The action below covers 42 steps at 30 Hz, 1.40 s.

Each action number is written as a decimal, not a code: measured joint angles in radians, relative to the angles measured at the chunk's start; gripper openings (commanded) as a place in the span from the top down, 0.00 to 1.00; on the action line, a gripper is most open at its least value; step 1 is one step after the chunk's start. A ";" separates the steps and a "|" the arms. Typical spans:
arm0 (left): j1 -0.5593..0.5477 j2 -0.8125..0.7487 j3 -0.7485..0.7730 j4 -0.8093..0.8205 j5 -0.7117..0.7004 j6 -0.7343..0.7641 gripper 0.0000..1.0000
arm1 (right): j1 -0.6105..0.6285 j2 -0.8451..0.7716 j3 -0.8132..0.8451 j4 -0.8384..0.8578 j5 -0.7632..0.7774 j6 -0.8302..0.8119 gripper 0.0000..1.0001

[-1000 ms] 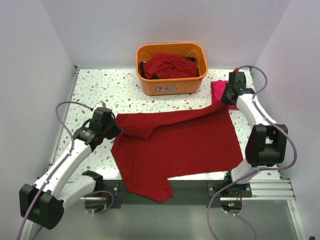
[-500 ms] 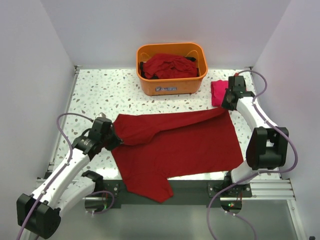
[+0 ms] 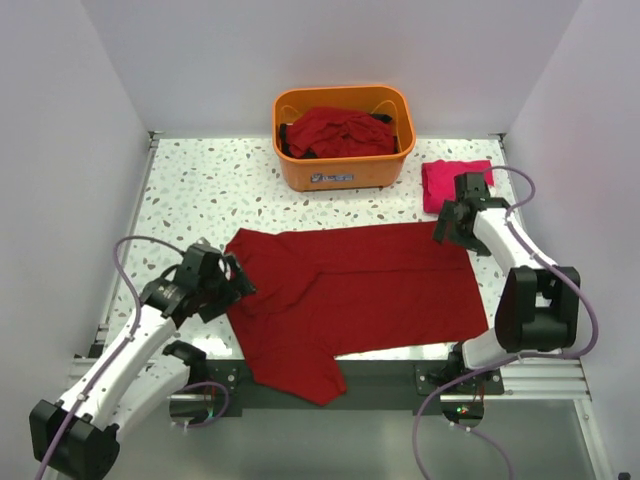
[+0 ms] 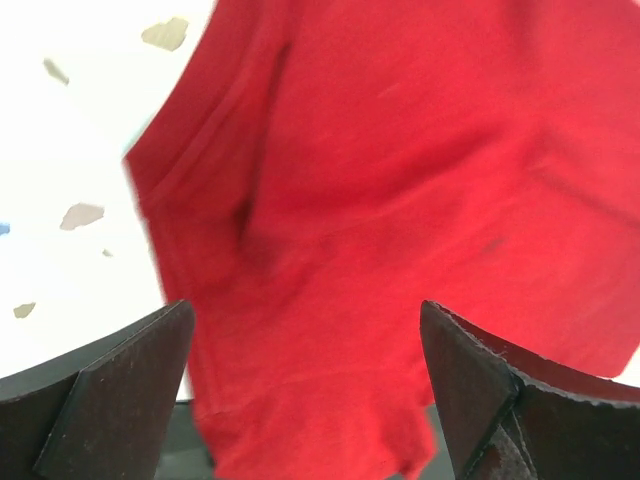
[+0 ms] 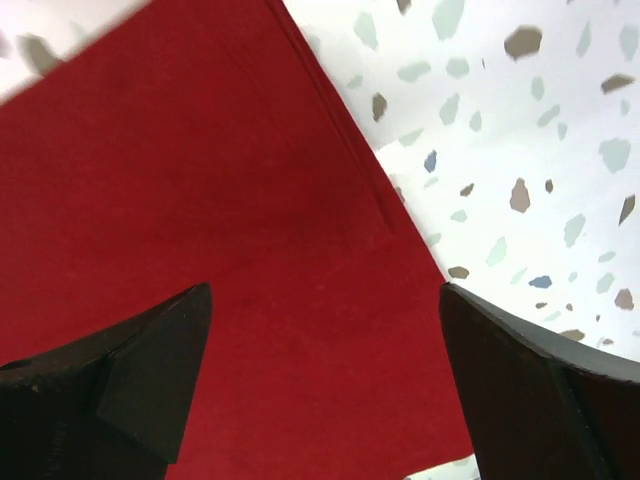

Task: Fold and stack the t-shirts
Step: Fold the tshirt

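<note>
Table: a white speckled table top (image 3: 220,185) with little grey and brown spots, flat and bright.
Room: plain pale walls (image 3: 330,50) stand on three sides (like a small box).
Tub: an orange plastic tub (image 3: 345,172) sits at the back middle of the table.
In the tub: a heap of crumpled dark red cloth shirts (image 3: 335,130).
Pink shirt: a brighter pinkish-red cloth shirt (image 3: 450,180) lies folded small at the back right, just beside the tub.
Big shirt: a big dark red cloth t-shirt (image 3: 370,290) lies spread out in the middle of the table. Its top part is folded over. One bit hangs over the near edge.
Left gripper: the left gripper (image 3: 238,275) is at the left side of the big shirt, by the sleeve. Its black fingers (image 4: 120,380) are spread wide apart and nothing is pinched between them. Red cloth and white table top show under them.
Right gripper: the right gripper (image 3: 443,228) is over the far right corner of the big shirt. Its fingers (image 5: 130,380) are spread wide too and hold nothing. I cannot tell if the tips touch the cloth.
</note>
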State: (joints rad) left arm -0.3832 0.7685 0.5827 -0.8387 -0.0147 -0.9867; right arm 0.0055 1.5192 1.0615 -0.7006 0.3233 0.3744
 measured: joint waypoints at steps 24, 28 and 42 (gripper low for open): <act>0.122 0.873 0.336 0.561 0.023 0.196 0.00 | 0.134 0.270 0.063 0.208 -0.291 -0.068 0.01; 0.222 0.897 0.341 0.616 0.047 0.220 0.00 | 0.193 0.300 0.089 0.220 -0.269 -0.058 0.01; 0.331 1.196 0.707 0.616 0.064 0.346 0.00 | 0.224 0.483 0.336 0.224 -0.234 0.011 0.01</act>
State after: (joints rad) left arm -0.0521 1.9648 1.2900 -0.2230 0.0490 -0.6407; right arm 0.2291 2.0026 1.3979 -0.4763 0.0895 0.3855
